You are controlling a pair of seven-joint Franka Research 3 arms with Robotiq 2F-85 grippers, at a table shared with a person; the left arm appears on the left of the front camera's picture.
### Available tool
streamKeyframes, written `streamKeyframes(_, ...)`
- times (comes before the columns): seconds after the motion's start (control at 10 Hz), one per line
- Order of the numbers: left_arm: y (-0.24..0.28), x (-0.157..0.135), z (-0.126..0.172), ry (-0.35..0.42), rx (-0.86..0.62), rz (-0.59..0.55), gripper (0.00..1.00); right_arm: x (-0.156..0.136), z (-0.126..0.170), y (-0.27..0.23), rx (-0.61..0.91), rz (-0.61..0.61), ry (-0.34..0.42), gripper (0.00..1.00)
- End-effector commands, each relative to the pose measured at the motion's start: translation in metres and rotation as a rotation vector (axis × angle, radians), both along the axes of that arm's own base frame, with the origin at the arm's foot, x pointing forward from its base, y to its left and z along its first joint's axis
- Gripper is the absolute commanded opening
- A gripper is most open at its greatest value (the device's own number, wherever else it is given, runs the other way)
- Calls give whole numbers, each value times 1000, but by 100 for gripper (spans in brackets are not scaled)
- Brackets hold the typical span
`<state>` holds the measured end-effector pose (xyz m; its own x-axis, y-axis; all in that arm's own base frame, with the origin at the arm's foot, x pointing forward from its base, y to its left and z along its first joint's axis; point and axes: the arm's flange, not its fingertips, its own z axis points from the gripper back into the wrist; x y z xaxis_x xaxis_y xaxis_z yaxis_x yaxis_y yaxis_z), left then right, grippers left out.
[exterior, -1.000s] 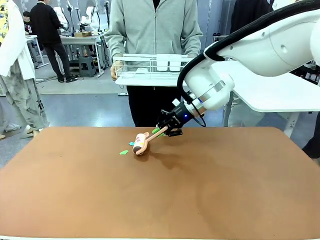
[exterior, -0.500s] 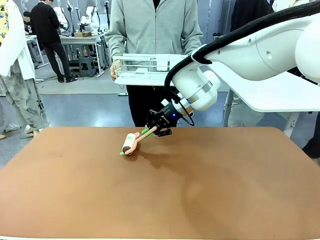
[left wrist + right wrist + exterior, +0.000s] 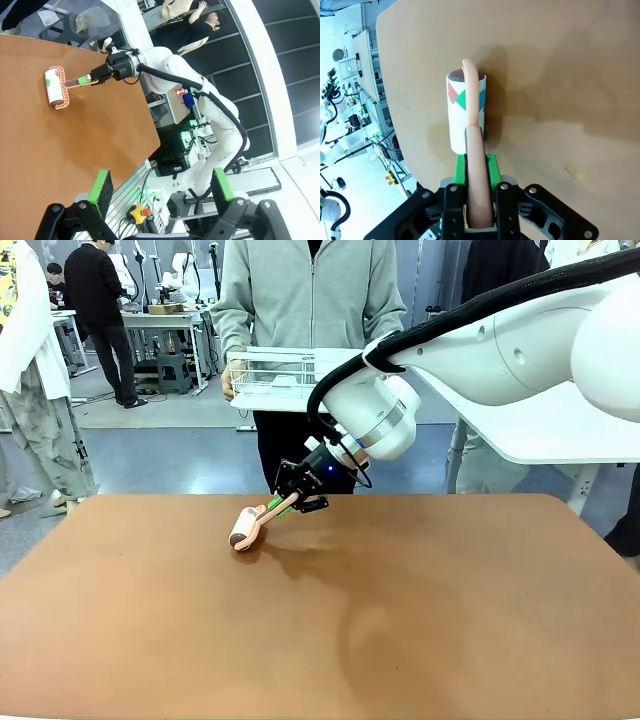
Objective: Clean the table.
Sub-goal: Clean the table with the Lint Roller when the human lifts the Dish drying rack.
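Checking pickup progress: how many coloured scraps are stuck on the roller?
3 on the roller: a pink scrap, a green scrap beside it, a blue scrap past the handle. More may hide on its underside.

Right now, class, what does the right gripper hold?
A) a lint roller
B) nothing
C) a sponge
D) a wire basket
A: the right gripper is shut on the pink handle of the lint roller, whose roll rests on the table.
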<state>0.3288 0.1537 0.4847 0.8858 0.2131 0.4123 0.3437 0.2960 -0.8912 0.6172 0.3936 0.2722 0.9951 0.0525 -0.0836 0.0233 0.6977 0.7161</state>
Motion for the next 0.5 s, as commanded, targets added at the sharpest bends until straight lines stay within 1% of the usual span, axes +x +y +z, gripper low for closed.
streamKeyframes(0.0,1,-2,2,-21,-21,-4,100,-36,-64,24,-182,145,127,21)
streamKeyframes(0.2,1,-2,2,-21,-21,-4,100,-36,-63,36,-194,157,129,21)
streamKeyframes(0.4,1,-2,2,-21,-21,-4,100,-35,-52,38,-170,151,115,21)
